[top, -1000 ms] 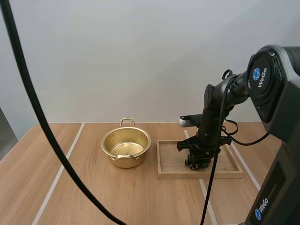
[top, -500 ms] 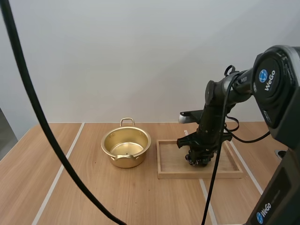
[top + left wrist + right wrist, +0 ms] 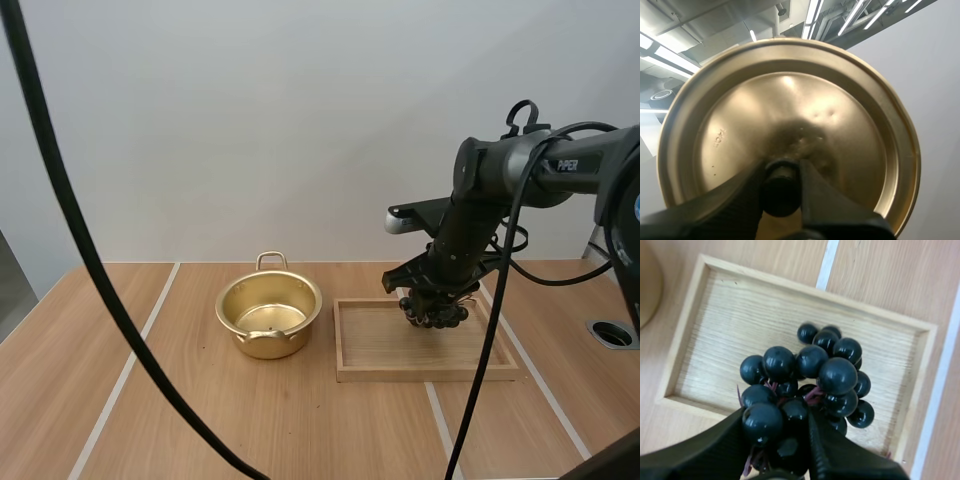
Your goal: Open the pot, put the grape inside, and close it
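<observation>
Now the grape-loading step, pot (image 3: 262,346) open
Right gripper (image 3: 782,445) pinches the grapes (image 3: 810,365) over the wooden tray (image 3: 715,340); left gripper (image 3: 781,175) grips the lid (image 3: 790,115) by its knob; next, likely a swing across to the pot beside the tray, then release

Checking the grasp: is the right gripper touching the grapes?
Touching. The right wrist view shows the right gripper with its two fingers pinching the grapes between them, over the wooden tray.
</observation>
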Available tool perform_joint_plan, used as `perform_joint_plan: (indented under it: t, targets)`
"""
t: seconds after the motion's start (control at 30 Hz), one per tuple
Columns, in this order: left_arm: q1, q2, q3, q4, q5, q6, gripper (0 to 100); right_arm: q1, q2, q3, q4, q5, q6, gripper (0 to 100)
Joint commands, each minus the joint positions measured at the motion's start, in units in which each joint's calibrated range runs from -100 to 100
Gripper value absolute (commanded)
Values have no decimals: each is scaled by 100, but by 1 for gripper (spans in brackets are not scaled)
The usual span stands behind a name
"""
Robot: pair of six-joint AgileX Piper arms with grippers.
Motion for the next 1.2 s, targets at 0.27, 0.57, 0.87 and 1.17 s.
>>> perform_joint_plan:
  t: [0.27, 0.57, 0.87, 1.17]
  targets:
    - [-13, -28, -37, -4, 0, -61, 0, 5, -506, -1541, 270, 1210, -190, 0]
    - [-13, -28, -41, -4, -93, -61, 0, 5, -492, -2444, 1327, 1763, -739, 0]
    - [-13, -28, -41, -4, -109, -174, 0, 544, -329, -2844, 1598, 1763, -840, 0]
    - [-13, -28, -41, -4, -92, -169, 0, 1357, 347, -3023, 1588, 1763, -642, 0]
